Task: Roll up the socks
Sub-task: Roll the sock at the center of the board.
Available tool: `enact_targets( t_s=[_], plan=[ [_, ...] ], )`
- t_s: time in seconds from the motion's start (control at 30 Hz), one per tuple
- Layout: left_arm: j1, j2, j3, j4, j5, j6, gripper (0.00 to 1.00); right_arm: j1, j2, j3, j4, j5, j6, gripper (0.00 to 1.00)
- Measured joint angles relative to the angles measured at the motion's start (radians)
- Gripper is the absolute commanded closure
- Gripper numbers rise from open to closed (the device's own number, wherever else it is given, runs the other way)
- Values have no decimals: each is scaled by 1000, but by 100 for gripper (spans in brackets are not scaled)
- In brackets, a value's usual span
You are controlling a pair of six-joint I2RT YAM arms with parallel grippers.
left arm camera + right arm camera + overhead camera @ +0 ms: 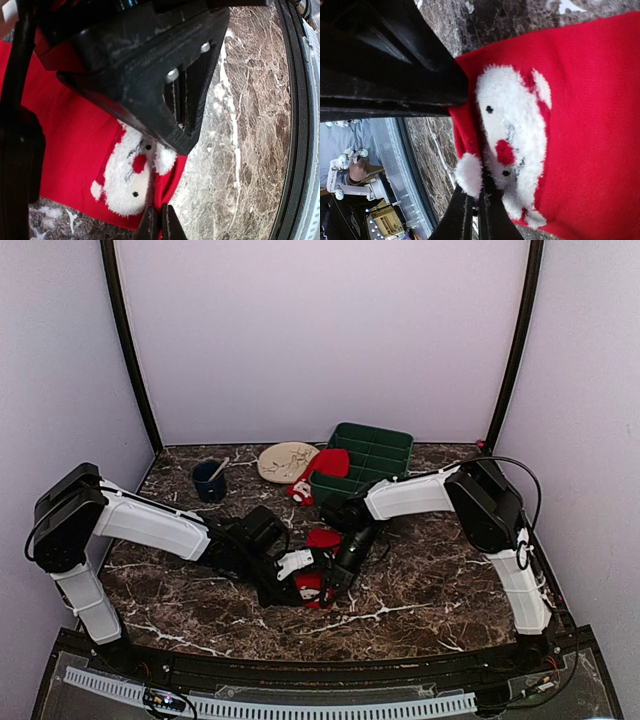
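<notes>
Sock (595,100) is lying limp toward the desk's (450,590) near edge: soft, light. Left fingers (149,226) and right fingers (457,215) are both pinching its fluffy patterned end, probably the sensible hold.

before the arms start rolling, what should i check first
1. Left gripper shut on the sock at its edge: ok.
2. Right gripper shut on the same sock, beside the white face: ok.
3. Both pinches at the face end of the sock: ok.
4. Sock lying flat on the table, not yet rolled: ok.
5. Second sock apart from both arms, back by the tray: ok.
6. How much fabric sits between each pair of fingers: cannot tell.
</notes>
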Motion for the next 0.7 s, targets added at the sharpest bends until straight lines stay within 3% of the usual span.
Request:
enact_targets(
  t_s=[0.13,0.7],
  plan=[
    [0,14,5,-1,12,0,100,-10,-16,-43,43,-28,29,78],
    [26,60,58,-60,96,-1,100,-43,-121,-209,254,-42,140,76]
  ],
)
